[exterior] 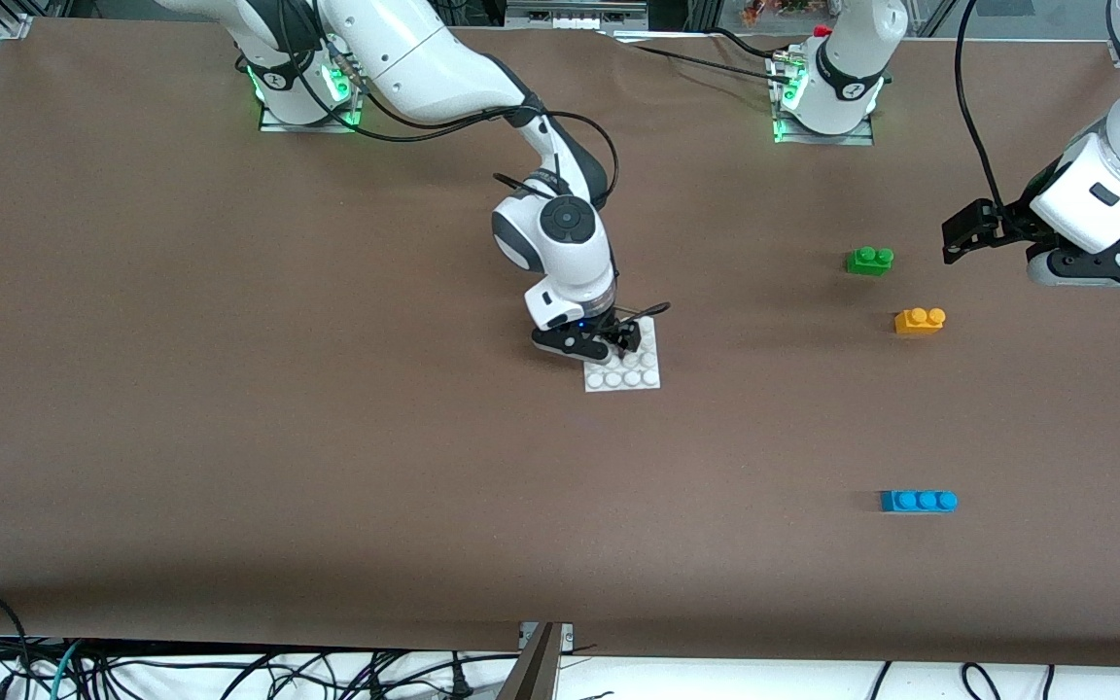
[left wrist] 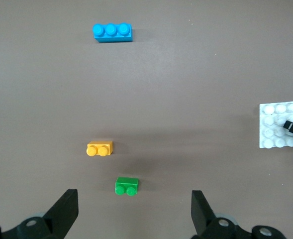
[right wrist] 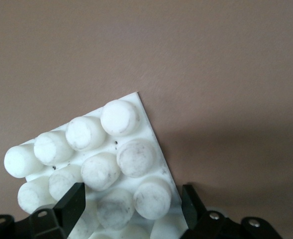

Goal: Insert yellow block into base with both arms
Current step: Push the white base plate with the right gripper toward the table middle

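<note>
Yellow block: the yellow block (exterior: 920, 321) lies flat on the brown table (exterior: 229, 437), studs up, toward the left arm's end. Nothing touches it.
Neighbours: the green brick (exterior: 869, 261) sits near it and farther from the front camera; the blue brick (exterior: 918, 501) lies well apart from it, nearer the front camera. All three are separate from one another.
Base: the base (exterior: 636, 374) rests flat near the middle of the table, well apart from the yellow block, studs facing up.
Right gripper: the right gripper (exterior: 618, 342) is down on the base at the edge farthest from the front camera. In the right wrist view its fingers (right wrist: 71, 201) stand on either side of the plate's studded edge, pinching the base.
Left gripper: the left gripper (exterior: 970, 231) hangs in the air over bare table at the left arm's end, high above the green brick's area. Its fingers (left wrist: 66, 206) are spread wide, holding nothing.
</note>
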`<control>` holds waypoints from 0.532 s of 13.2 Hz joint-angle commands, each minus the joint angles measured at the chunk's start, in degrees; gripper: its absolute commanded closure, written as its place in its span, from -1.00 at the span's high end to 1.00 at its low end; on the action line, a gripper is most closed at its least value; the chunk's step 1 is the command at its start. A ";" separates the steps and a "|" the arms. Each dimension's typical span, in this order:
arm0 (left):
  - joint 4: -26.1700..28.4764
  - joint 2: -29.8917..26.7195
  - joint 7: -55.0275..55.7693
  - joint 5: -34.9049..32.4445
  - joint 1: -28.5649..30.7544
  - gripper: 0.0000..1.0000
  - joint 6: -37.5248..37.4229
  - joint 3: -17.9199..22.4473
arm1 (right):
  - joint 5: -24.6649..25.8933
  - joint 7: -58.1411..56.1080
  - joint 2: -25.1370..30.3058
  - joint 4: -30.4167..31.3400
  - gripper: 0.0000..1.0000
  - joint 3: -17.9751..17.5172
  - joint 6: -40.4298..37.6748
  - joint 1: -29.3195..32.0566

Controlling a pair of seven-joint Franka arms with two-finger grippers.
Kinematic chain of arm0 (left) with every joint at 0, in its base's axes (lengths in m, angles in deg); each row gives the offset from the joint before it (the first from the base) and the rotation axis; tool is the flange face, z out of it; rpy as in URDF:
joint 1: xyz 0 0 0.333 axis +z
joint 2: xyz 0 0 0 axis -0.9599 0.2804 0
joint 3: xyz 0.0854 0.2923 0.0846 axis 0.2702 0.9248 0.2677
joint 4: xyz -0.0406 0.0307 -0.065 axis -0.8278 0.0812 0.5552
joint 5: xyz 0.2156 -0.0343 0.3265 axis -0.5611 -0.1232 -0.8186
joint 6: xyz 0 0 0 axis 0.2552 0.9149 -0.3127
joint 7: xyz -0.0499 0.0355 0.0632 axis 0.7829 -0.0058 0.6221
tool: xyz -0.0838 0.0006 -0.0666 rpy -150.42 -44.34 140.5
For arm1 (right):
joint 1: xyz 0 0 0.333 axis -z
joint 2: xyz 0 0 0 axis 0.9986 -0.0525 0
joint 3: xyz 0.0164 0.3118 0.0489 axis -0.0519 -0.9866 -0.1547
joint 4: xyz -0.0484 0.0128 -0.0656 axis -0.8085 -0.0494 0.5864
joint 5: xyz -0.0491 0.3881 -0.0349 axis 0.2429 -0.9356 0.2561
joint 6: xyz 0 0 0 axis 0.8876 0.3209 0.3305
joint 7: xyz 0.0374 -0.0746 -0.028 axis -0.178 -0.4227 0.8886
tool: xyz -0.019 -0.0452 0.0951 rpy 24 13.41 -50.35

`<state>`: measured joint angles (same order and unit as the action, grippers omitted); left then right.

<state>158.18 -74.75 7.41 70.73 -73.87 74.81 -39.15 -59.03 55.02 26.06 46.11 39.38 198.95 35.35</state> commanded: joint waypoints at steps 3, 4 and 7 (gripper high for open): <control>-1.20 0.45 -0.19 1.53 0.42 1.00 -1.22 0.01 | -0.42 2.65 -2.52 -3.47 0.74 1.69 -1.31 -2.24; -1.20 0.45 -0.19 1.53 0.42 1.00 -1.22 0.01 | -0.42 2.56 -2.35 -3.47 0.74 1.69 -1.57 -2.15; -1.28 0.45 -0.19 1.53 0.42 1.00 -1.22 0.01 | -0.42 1.86 -1.56 -3.47 0.77 1.69 -1.66 -0.93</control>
<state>158.18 -74.75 7.41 70.73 -73.83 74.72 -39.15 -59.04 56.41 25.44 44.80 40.36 198.23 34.21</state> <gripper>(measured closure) 0.000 0.119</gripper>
